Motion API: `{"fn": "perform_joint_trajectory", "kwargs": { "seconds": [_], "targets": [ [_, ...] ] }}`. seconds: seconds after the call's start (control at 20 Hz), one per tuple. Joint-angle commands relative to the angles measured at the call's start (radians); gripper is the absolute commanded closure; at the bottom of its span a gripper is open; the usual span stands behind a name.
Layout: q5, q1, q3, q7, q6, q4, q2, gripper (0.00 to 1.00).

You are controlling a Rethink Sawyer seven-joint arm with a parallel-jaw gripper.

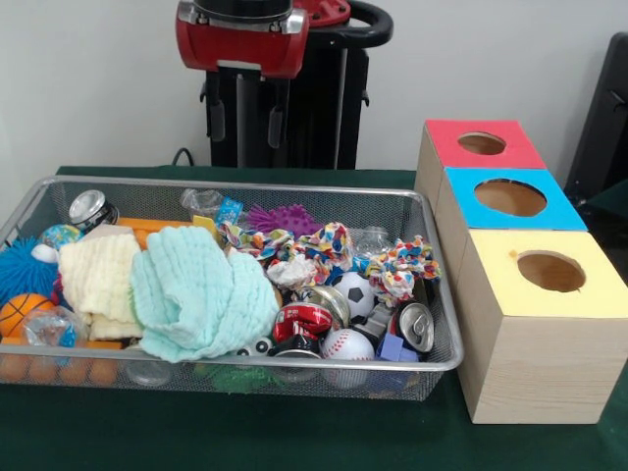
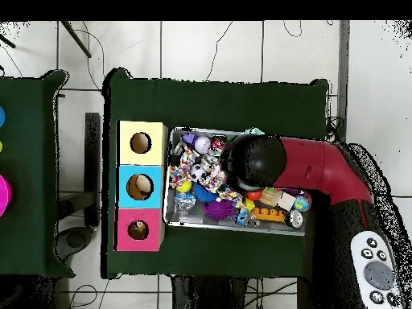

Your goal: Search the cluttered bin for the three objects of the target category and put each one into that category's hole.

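Red and black, the arm's bulky head [image 1: 242, 34] hangs above the far rim of the bin, and its pincer is something I can make out: in the front view its two dark fingers hang below the red housing, and from overhead the arm [image 2: 265, 161] covers whatever is beneath it. The pincer is spread wide and has nothing in it.

Below the arm sits a silver wire-mesh bin [image 1: 438, 365] on a dark green tabletop [image 1: 294, 437], packed with clutter. A mint-green cloth [image 1: 201, 294] and a cream cloth [image 1: 98, 280] lie heaped over the left half. Around them are balls: a small soccer ball [image 1: 355, 292], a baseball [image 1: 347, 344] and a little basketball [image 1: 20, 314]. There are also drink cans, one crushed and red [image 1: 302, 322], one silver lying end-on [image 1: 416, 327], plus a colourful braided rope toy [image 1: 392, 270].

Just beside the bin stand three wooden boxes in a row, topped red [image 1: 481, 143], blue [image 1: 510, 198] and yellow [image 1: 549, 272], each with a round hole.

The task seems at its searching stage; nothing appears lifted out. The target category is not shown. The next move likely calls for descending on one exposed item, avoiding the cloths that could snag.
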Motion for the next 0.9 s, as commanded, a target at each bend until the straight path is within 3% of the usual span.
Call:
{"fn": "perform_joint_trajectory", "kwargs": {
  "seconds": [0.05,0.45,0.9],
  "targets": [
    [-0.039,-0.02,0.082,-0.175,0.051,0.065,-0.007,0.0],
    [-0.029,0.015,0.061,-0.069,-0.047,0.196,-0.063,0.0],
    [-0.015,0.095,0.019,0.084,-0.089,0.255,-0.069,0.0]
  ]
}}
